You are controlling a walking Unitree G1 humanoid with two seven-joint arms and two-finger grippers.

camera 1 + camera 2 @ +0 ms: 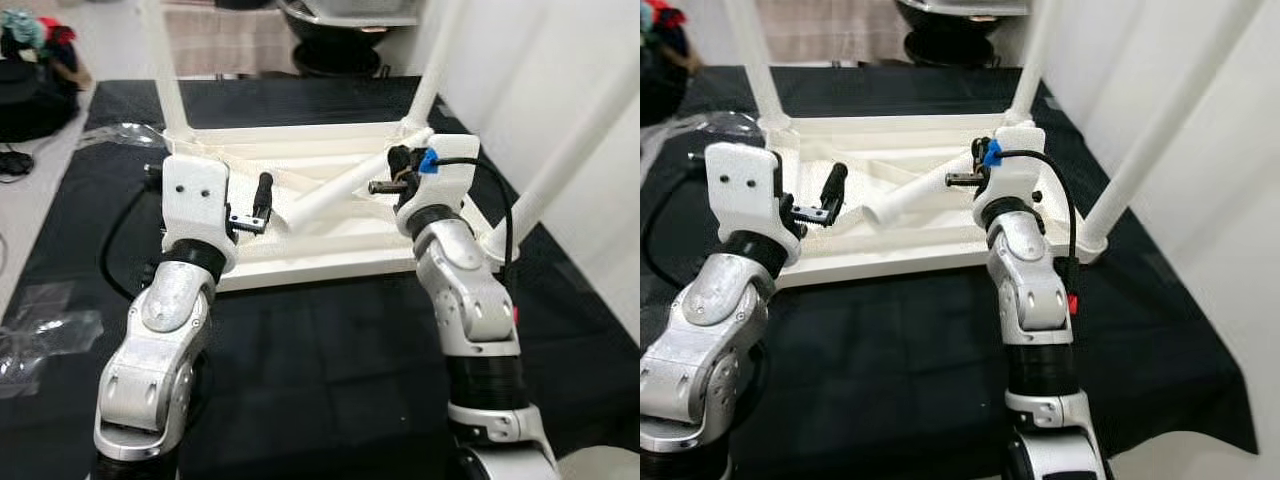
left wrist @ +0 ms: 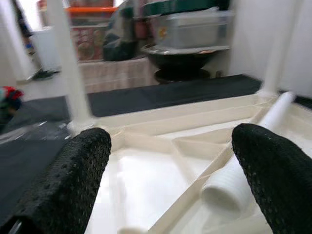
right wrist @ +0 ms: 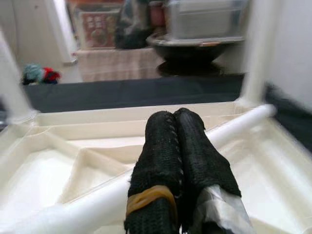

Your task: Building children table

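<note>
Cream white table [image 1: 340,250] on black mat [image 1: 330,370].

Head stereo pair looking down; wrist cameras low, close, all sharing the upturned tabletop [image 1: 330,240].

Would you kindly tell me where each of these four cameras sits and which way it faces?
Left eye view: on the head, looking forward and down at the upturned white table on the black mat; both silver arms show.
Right eye view: beside it, same scene, same arms.
Left wrist view: along the open left pincer, facing the table's underside and the loose leg.
Right wrist view: along the shut right pincer, above that leg.
Both wrist views share the loose leg and the table's underside.
</note>
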